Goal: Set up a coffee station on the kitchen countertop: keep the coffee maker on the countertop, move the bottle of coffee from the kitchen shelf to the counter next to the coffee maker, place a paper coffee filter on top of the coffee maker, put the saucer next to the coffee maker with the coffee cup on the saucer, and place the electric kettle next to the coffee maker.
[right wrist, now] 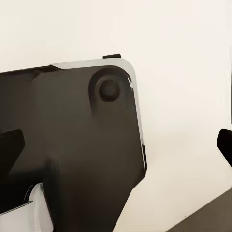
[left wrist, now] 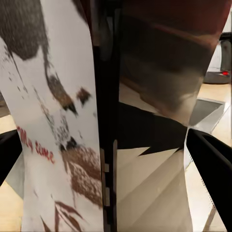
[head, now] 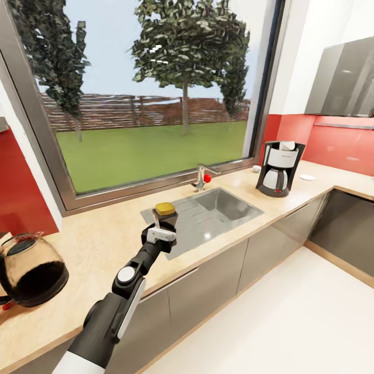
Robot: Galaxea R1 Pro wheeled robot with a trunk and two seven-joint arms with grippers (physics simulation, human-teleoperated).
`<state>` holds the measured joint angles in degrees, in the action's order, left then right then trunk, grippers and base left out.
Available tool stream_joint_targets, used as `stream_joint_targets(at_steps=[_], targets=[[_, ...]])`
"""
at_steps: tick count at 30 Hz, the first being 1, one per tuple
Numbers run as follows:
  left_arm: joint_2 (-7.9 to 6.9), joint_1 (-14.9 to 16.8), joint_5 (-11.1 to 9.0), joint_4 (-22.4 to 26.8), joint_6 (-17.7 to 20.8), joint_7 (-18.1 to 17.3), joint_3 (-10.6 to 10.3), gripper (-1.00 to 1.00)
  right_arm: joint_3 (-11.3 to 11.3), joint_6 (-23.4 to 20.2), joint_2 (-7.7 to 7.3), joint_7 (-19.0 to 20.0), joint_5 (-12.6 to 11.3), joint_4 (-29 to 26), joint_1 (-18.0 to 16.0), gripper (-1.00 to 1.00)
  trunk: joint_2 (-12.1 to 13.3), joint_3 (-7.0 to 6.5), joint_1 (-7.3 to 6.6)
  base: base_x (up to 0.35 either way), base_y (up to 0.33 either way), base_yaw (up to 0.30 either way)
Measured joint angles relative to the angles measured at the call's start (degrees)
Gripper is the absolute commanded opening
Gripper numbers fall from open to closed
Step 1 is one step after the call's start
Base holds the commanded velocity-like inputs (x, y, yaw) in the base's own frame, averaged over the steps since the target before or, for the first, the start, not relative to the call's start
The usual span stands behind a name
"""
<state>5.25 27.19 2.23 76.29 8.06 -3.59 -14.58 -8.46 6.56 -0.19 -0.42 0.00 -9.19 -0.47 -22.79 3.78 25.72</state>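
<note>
Beige kitchen countertop; left end effector holding bottle of coffee.

Bright window daylight, soft shadows

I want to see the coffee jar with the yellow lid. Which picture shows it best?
The head view: the whole jar shows there, yellow cap up, held in the left end effector over the sink. The left wrist view shows the jar's label very close and blurry. The right wrist view faces a dark robot part.
</note>
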Motion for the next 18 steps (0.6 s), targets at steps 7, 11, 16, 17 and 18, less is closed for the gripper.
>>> stream_joint_targets(at_steps=[7, 11, 16, 17, 18], targets=[[0.01, -0.22, -0.01, -0.42, -0.04, 0.07, -0.14, -1.0, -0.03, 0.01, 0.0, 0.0, 0.0, 0.0, 0.0, 1.0, 0.0, 0.0, 0.0, 0.287, -0.144, -0.238], [0.06, -0.24, -0.07, -0.45, -0.02, 0.05, -0.6, -1.0, -0.04, 0.0, 0.0, 0.0, 0.0, 0.0, 0.0, 1.0, 0.0, 0.0, 0.0, 0.285, -0.15, -0.262], [0.09, -0.71, -0.04, -0.44, -0.04, 0.12, -2.35, -1.0, -0.04, 0.02, 0.0, 0.0, 0.0, 0.03, 0.02, 1.0, 0.0, 0.0, 0.0, 0.267, -0.168, -0.261], [0.07, -0.79, -0.02, -0.42, -0.04, 0.13, -2.67, -1.0, -0.04, 0.01, 0.0, 0.0, 0.0, 0.05, 0.01, 1.0, 0.0, 0.0, 0.0, 0.246, -0.185, -0.214], [0.07, -0.83, -0.01, -0.41, -0.04, 0.13, -2.79, -1.0, -0.05, 0.01, 0.0, -0.01, 0.0, 0.04, 0.01, 1.0, 0.0, 0.0, 0.0, 0.241, -0.189, -0.137]])
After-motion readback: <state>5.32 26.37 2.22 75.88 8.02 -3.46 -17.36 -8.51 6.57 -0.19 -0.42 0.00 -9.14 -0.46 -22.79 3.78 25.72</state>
